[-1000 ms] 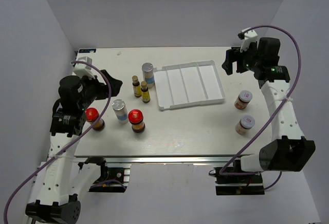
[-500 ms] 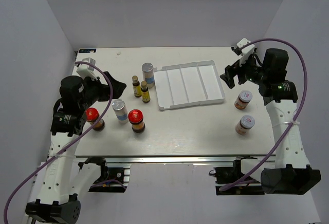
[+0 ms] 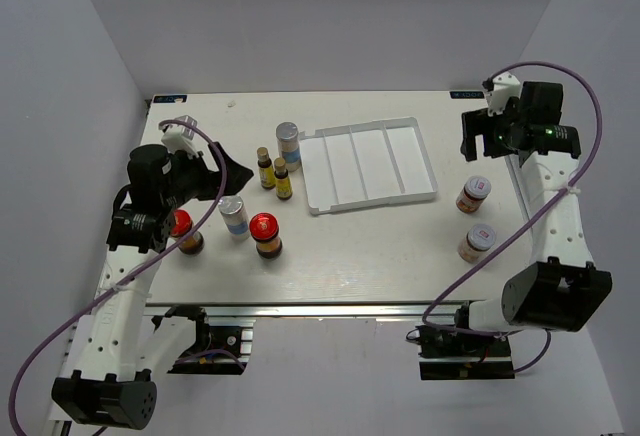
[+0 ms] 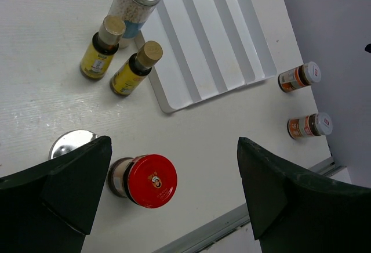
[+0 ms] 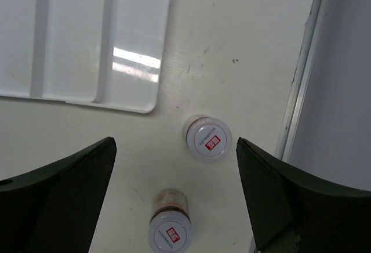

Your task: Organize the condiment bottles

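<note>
Hovering with fingers apart: left gripper [image 4: 174,148] above 1 red-lidded jar [image 4: 151,180], right gripper [image 5: 175,143] above 2 white-lidded jars [image 5: 208,138] beside tray [image 5: 75,32].

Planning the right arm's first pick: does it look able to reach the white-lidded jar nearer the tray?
Probably yes. The right gripper hangs open almost over that white-lidded jar, nothing stands between them, and the second white-lidded jar and the tray sit clear of it.
</note>
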Action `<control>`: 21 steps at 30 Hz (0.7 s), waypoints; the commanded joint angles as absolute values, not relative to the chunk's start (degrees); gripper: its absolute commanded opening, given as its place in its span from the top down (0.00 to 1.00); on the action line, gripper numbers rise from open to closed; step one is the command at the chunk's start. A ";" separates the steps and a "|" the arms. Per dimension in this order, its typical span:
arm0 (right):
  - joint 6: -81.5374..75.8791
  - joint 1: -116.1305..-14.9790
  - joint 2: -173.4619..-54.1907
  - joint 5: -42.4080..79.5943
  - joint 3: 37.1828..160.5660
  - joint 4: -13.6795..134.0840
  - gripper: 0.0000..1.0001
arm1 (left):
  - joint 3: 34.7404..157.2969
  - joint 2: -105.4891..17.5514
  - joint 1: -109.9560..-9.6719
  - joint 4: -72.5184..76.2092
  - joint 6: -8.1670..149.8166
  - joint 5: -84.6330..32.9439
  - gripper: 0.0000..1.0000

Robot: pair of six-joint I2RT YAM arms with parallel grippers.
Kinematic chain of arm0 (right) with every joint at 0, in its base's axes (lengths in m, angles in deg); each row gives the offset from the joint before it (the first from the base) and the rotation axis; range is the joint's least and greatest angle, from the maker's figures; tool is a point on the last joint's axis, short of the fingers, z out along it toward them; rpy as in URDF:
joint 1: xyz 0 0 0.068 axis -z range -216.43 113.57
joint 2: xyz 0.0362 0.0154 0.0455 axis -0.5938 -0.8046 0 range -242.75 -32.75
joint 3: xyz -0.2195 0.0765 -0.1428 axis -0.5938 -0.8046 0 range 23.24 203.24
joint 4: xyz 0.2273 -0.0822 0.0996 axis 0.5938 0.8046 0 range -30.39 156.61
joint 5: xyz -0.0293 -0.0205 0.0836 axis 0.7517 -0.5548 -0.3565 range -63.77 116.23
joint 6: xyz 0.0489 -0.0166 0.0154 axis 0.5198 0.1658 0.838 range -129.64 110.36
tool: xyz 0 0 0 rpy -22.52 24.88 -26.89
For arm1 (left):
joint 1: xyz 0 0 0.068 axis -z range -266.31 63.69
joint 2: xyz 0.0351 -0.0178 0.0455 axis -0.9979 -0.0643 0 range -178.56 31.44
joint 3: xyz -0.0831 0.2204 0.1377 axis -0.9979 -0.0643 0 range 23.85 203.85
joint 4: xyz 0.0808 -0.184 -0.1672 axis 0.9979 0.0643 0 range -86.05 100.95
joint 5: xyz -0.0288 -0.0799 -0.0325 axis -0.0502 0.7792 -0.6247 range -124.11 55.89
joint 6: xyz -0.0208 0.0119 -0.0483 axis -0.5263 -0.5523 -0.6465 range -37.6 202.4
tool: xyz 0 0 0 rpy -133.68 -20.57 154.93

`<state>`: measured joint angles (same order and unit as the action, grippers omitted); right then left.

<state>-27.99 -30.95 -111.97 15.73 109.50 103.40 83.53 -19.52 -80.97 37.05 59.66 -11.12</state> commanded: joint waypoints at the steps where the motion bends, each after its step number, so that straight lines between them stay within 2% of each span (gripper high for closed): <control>1: -31.77 -27.12 -114.74 16.57 107.62 108.29 0.11 | 82.39 -18.75 -81.04 37.09 59.56 -10.20 0.02; 8: -38.55 -24.04 -121.33 16.74 105.60 107.69 0.11 | 79.66 -18.57 -81.04 36.38 58.76 -9.85 0.02; 21: -39.70 -24.04 -129.24 18.59 99.36 101.62 0.11 | 80.10 -19.72 -81.04 37.44 58.59 -10.29 0.02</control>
<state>-38.68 -23.98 -128.64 17.92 99.97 104.60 79.73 -19.96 -80.95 37.03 58.92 -10.90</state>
